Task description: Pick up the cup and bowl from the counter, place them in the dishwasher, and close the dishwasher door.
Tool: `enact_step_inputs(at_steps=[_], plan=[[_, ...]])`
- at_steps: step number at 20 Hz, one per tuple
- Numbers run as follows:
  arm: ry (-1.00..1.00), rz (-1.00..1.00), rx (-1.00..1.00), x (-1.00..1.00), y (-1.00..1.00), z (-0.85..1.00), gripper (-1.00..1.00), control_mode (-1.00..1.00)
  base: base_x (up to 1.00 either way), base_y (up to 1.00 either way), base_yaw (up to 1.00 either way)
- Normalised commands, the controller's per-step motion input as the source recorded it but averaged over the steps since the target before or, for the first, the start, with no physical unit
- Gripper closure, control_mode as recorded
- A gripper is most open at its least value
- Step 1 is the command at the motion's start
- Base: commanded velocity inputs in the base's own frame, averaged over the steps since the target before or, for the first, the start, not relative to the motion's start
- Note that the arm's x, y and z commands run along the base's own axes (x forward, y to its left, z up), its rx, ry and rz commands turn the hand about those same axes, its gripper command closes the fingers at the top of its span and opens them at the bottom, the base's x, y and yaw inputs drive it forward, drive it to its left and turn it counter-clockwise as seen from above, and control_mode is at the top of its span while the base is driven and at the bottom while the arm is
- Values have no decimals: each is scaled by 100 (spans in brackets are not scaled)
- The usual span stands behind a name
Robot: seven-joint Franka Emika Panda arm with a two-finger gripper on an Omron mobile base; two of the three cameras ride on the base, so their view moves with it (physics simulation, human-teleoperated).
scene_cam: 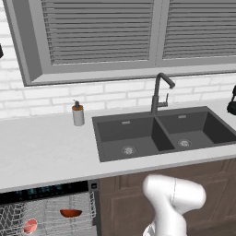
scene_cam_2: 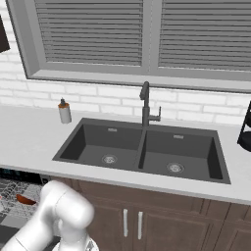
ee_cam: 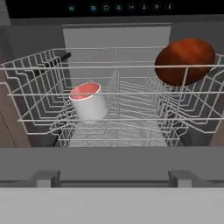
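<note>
Cup (ee_cam: 89,102) and bowl (ee_cam: 185,61) are both sitting in the dishwasher (scene_cam: 46,189) wire rack (ee_cam: 39,96) already, so from my chair the loading's done and only the dishwasher door's left. The cup leans, its long axis tipped and salmon mouth facing up and toward my hand cam; the bowl's propped against the right rack wall. Gripper's spread wide, holding nothing
</note>
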Motion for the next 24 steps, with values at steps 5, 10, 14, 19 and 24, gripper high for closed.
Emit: enact_step_inputs(at_steps=[5, 10, 14, 19, 24], plan=[[-2, 8, -5, -73, 81, -78, -100, -100, 0, 0, 0], [-4, 1, -2, -35, 15, -98, -100, -100, 0, 0, 0], [-13, -4, 0, -22, -1, -100, -100, -100, 0, 0, 0], [-23, -6, 0, -1, -6, -85, -100, -100, 0, 0, 0], [-30, -8, 0, 0, -16, -74, -100, -100, 0, 0, 0]])
